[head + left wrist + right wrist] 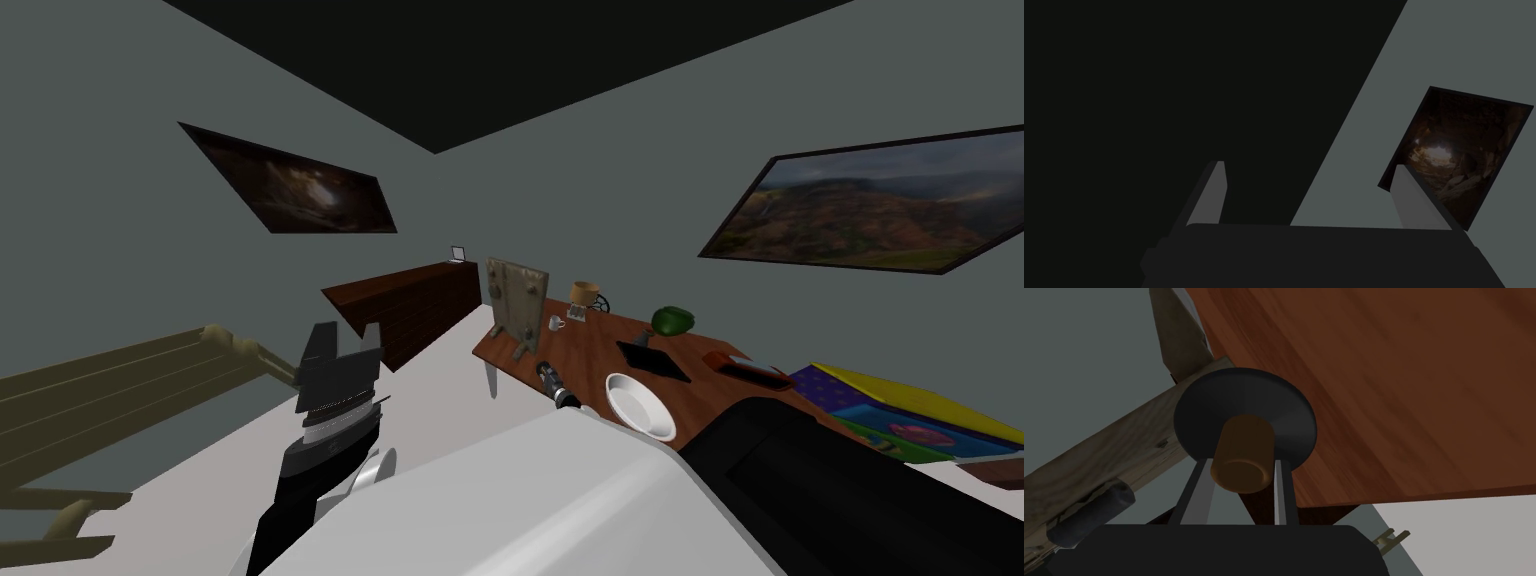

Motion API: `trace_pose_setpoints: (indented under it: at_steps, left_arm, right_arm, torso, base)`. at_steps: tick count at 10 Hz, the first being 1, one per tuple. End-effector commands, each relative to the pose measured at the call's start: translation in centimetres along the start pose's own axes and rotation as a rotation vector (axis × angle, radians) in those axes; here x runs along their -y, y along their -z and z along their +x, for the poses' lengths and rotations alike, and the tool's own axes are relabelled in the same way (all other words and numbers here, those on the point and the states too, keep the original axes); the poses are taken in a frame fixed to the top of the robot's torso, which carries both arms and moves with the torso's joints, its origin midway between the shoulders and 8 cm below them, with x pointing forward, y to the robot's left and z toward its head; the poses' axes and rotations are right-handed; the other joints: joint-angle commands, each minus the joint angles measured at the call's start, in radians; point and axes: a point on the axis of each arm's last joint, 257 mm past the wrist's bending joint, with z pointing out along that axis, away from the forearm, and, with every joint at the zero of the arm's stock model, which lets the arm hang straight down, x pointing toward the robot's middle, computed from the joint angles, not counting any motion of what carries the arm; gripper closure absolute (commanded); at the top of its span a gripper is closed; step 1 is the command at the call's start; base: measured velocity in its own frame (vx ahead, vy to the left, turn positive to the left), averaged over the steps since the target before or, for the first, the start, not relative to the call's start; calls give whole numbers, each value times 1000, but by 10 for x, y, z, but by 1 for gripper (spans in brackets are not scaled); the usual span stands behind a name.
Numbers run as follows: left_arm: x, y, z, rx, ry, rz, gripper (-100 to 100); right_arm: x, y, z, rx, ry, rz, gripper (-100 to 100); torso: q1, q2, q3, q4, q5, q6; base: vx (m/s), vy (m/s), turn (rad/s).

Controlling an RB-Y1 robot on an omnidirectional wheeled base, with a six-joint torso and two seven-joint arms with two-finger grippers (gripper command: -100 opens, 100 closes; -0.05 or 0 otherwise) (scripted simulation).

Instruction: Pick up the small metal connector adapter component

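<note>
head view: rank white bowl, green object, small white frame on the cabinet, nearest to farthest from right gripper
From the right gripper, shut on the connector:
1. white bowl, beside it on the table
2. green object, at the table's far edge
3. small white frame, on the cabinet beyond

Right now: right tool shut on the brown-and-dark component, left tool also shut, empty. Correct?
No. The left tool is open, not shut: the left wrist view shows it spread wide with nothing held. The rest stands: the right tool is shut on the brown-and-dark component.
</note>
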Motion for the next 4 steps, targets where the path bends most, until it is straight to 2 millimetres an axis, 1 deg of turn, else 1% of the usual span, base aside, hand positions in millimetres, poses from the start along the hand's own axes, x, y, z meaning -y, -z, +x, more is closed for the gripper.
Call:
trace_pose_setpoints:
  at_steps: [1,2,3,4]
  left_arm:
    - [0,0,0,0,0,0,0]
    - [0,0,0,0,0,0,0]
    - [0,0,0,0,0,0,0]
    - [0,0,0,0,0,0,0]
  right_arm:
    - [0,0,0,0,0,0,0]
    - [4,2,2,-8,-4,3,100]
    - [3,1,1,-3,0,3,100]
    - [3,1,1,-5,-2,3,0]
  torso:
    - [0,0,0,0,0,0]
    - [0,0,0,0,0,0]
    - [1,4,2,0,0,0]
    - [1,3,2,1,0,0]
  base:
    - [0,0,0]
    - [-76,20,85]
    - [-48,12,19]
    - [-6,2,-5]
